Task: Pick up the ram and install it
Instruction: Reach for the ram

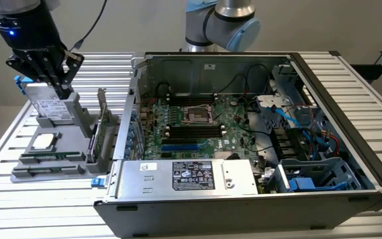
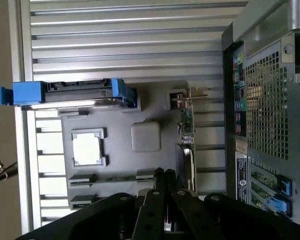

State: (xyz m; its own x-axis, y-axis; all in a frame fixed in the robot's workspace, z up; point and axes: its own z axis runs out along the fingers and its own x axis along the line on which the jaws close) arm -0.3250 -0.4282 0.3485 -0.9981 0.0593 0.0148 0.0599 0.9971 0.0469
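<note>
The ram (image 1: 45,156) lay flat and lengthwise in a narrow slot of the grey fixture (image 1: 28,175), near that fixture's front end, showing as a thin green strip. The pincer (image 1: 63,92) hung well apart from it, over the fixture's middle, with its dark fingers (image 1: 58,79) clenched together and nothing visibly between them; its tip sat by the top of the tall grey post, beside the hard drive (image 1: 48,107), which stood upright in its cradle with blue brackets at its ends. Between the ram and that drive, the square silver processor chip (image 1: 43,142) rested in its own recess. On the exterior view's right of the fixture an expansion card (image 1: 102,112) stood on edge with its metal bracket uppermost, close against the side of the open computer case (image 1: 177,67). Inside the case the motherboard (image 1: 234,127) lay exposed, with rows of black memory slots (image 1: 192,132) beside the processor socket, and a silver power supply (image 1: 191,177) ran along the near wall. From the wrist view the closed fingertips (image 2: 162,174) pointed down at the fixture between the chip and the card. Everything stood on a slatted metal table (image 1: 45,214).
</note>
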